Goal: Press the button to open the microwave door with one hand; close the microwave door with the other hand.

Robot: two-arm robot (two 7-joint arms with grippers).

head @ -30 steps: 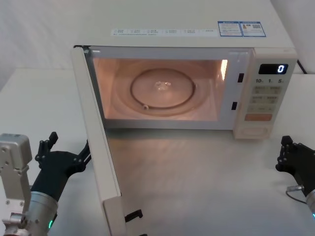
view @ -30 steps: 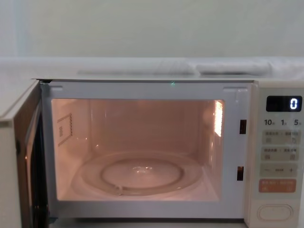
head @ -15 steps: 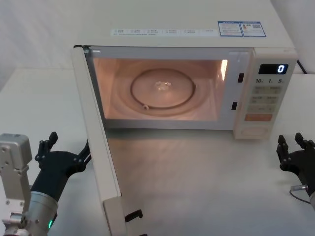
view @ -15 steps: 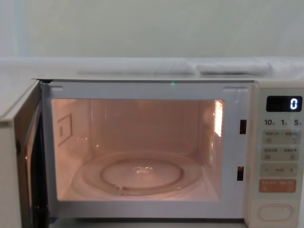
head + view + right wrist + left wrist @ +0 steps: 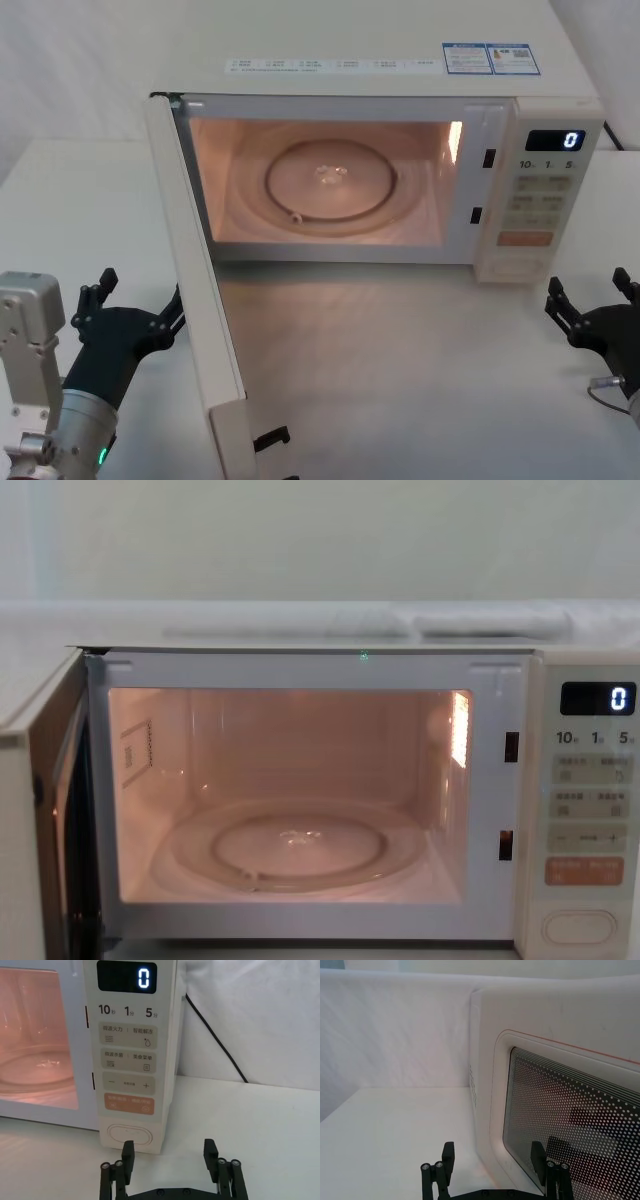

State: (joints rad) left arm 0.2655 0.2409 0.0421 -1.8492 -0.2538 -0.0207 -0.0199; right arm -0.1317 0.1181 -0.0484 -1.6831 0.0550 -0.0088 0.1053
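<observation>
The cream microwave (image 5: 400, 70) stands with its cavity lit and its display (image 5: 127, 977) reading 0. The microwave door (image 5: 195, 280) is swung wide open toward me on its left hinge; the chest view has it edge-on (image 5: 30, 830). My left gripper (image 5: 135, 295) is open just left of the door's outer face, close to the dotted glass window (image 5: 570, 1125), with nothing between its fingers (image 5: 448, 1152). My right gripper (image 5: 590, 290) is open and empty, low on the table a little in front and to the right of the button (image 5: 131, 1135).
A glass turntable (image 5: 330, 180) lies inside the cavity. A black power cable (image 5: 215, 1040) runs down behind the microwave on the right. Bare white table (image 5: 400, 380) lies in front of the cavity, between the door and my right gripper.
My right gripper has gone from shut to open, its fingers spreading apart, and has shifted slightly. The left gripper and the door have not moved.
</observation>
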